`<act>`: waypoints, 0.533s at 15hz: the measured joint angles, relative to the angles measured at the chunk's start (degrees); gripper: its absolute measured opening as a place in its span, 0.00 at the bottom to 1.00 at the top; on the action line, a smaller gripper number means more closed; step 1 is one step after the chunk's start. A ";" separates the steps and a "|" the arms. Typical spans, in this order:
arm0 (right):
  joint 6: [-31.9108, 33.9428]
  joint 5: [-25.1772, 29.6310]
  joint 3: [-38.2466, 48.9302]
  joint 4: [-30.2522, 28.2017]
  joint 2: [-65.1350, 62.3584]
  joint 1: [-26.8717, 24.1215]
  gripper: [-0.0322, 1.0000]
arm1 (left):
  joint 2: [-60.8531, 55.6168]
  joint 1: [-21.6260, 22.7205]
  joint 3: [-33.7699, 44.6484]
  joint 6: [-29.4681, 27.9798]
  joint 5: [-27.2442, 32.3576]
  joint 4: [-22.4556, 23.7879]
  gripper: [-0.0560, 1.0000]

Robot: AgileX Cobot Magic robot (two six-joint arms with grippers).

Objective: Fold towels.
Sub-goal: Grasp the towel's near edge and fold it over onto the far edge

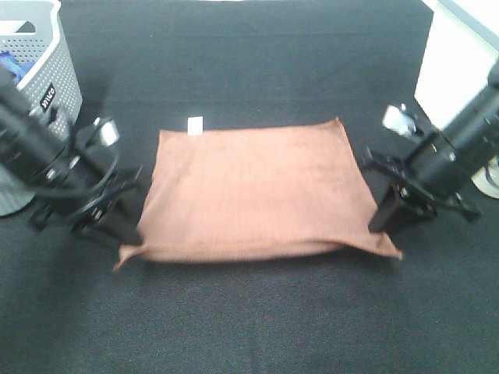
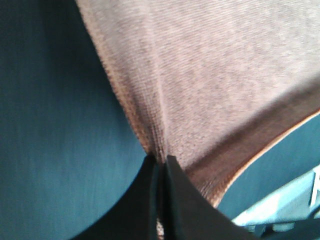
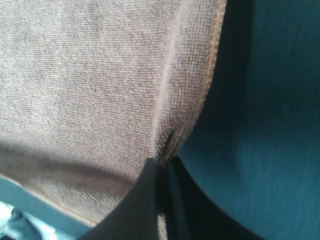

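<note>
L fingers [image 2: 145, 200] pressed together, pinching towel [image 1: 249, 191] at near-left corner; R fingers [image 3: 142, 200] same at near-right. Towel on table [image 1: 249, 327], near edge raised. Basket [image 1: 51, 74] holds sth blue [image 1: 6, 61].

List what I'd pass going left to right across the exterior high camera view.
Grey perforated plastic basket → left gripper → terracotta square microfibre towel → right gripper → white box-like object.

High view down onto the towel [image 1: 249, 195]; both wrist views close along fingers [image 2: 135, 210] at its near corners.
</note>
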 joint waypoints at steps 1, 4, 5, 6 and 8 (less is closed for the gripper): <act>0.00 -0.06 2.64 0.46 -1.43 0.06 0.03 | -1.95 -0.40 3.27 -0.11 -1.15 0.17 0.05; -0.63 -0.57 9.51 1.49 -5.39 0.17 0.03 | -9.22 -2.29 14.38 -0.29 -8.02 -1.60 0.05; -1.49 -1.60 9.74 2.64 -5.90 0.17 0.03 | -10.71 -2.29 15.18 0.34 -10.08 -2.29 0.05; -3.78 -3.09 9.68 4.07 -6.36 0.17 0.03 | -12.09 -2.29 15.24 1.95 -12.95 -3.27 0.05; -11.29 -6.07 7.16 9.40 -6.65 0.17 0.03 | -13.01 -2.29 14.21 8.08 -19.48 -7.56 0.05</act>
